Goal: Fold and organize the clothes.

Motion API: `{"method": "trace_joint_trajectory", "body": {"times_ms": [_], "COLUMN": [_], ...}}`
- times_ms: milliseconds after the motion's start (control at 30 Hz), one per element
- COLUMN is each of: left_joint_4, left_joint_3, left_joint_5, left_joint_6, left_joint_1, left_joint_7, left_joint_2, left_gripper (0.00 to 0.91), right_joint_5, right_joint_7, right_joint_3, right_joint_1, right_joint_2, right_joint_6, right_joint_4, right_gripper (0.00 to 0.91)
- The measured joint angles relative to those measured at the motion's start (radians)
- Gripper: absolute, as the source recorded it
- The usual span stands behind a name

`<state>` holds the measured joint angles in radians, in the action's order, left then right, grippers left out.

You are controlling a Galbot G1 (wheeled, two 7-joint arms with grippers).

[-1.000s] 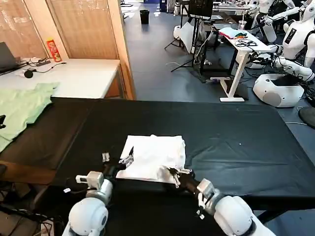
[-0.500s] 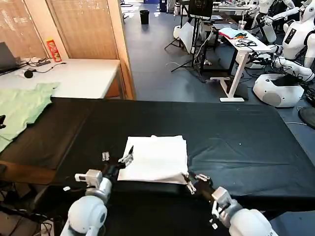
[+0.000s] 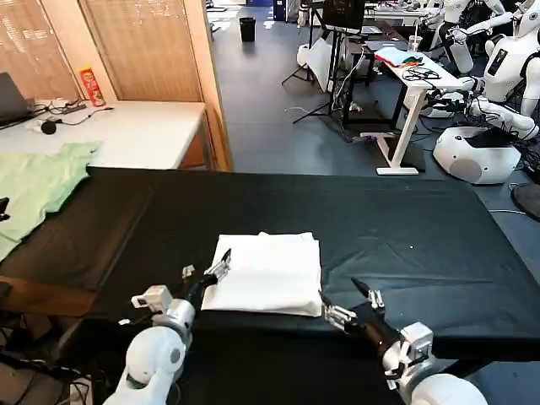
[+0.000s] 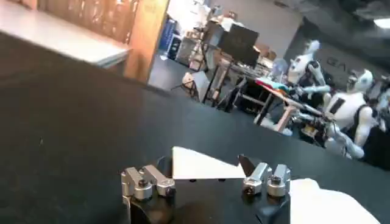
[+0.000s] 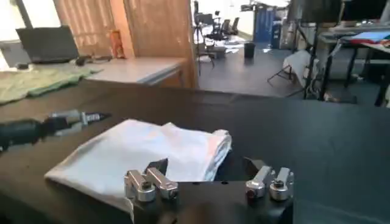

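White T-shirt (image 3: 268, 272): folded into a neat rectangle, plain side up, on black table (image 3: 405, 228). Left gripper (image 3: 205, 272) at its near-left corner, jaws apart, empty; right gripper (image 3: 349, 305) off its near-right corner, likewise released.

black table (image 3: 422, 228), folded white T-shirt (image 3: 266, 272) near front edge, green garment (image 3: 38, 187) at left end

Place: a robotics lab.
Evidence: white humanoid robots (image 3: 515, 59) stand well beyond the fingers, past the black-covered bench (image 3: 405, 228).
Also: a white desk (image 3: 418, 80) strewn with cables, a monitor on a stand (image 3: 344, 15), and a laptop (image 5: 47, 44).
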<state>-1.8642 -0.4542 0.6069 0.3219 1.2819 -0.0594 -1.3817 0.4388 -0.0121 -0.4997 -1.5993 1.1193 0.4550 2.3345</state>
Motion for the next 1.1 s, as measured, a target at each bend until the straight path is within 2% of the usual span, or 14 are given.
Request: {"method": "trace_joint_trajectory", "body": {"times_ms": [200, 233, 267, 300, 333, 367, 867, 967, 1100], "left_joint_4": [0.038, 0.041, 0.043, 0.044, 0.043, 0.041, -0.006, -0.016, -0.038], "left_joint_3": [-0.005, -0.006, -0.008, -0.008, -0.008, -0.008, -0.010, -0.021, -0.045], "left_joint_5": [0.049, 0.048, 0.049, 0.052, 0.056, 0.057, 0.031, -0.044, -0.204], "left_joint_6": [-0.003, -0.006, -0.007, -0.007, -0.008, -0.008, 0.023, 0.037, 0.042], "left_joint_1": [0.010, 0.012, 0.014, 0.016, 0.021, 0.026, 0.046, 0.035, 0.024], "left_joint_7": [-0.001, 0.000, 0.002, 0.003, 0.005, 0.006, -0.007, -0.015, -0.013], "left_joint_2": [-0.003, -0.003, -0.003, -0.003, -0.004, -0.005, -0.017, -0.006, 0.034], "left_gripper": [0.878, 0.790, 0.741, 0.419, 0.185, 0.000, 0.000, 0.000, 0.000], "right_joint_5": [0.010, 0.011, 0.011, 0.012, 0.012, 0.012, 0.006, -0.006, -0.060], "right_joint_7": [0.003, 0.003, 0.003, 0.003, 0.003, 0.003, 0.007, 0.020, 0.030], "right_joint_3": [-0.014, -0.014, -0.014, -0.014, -0.014, -0.013, -0.009, -0.014, -0.026], "right_joint_1": [0.008, 0.009, 0.011, 0.014, 0.016, 0.018, 0.041, 0.043, 0.051], "right_joint_2": [0.007, 0.008, 0.010, 0.011, 0.012, 0.014, 0.031, 0.041, 0.056], "right_joint_6": [0.002, 0.002, 0.003, 0.003, 0.003, 0.003, 0.003, 0.003, 0.004], "right_joint_4": [0.008, 0.009, 0.009, 0.009, 0.007, 0.004, -0.007, -0.012, -0.029], "right_gripper": [0.878, 0.878, 0.878, 0.878, 0.878, 0.878, 0.878, 0.878, 0.878]}}
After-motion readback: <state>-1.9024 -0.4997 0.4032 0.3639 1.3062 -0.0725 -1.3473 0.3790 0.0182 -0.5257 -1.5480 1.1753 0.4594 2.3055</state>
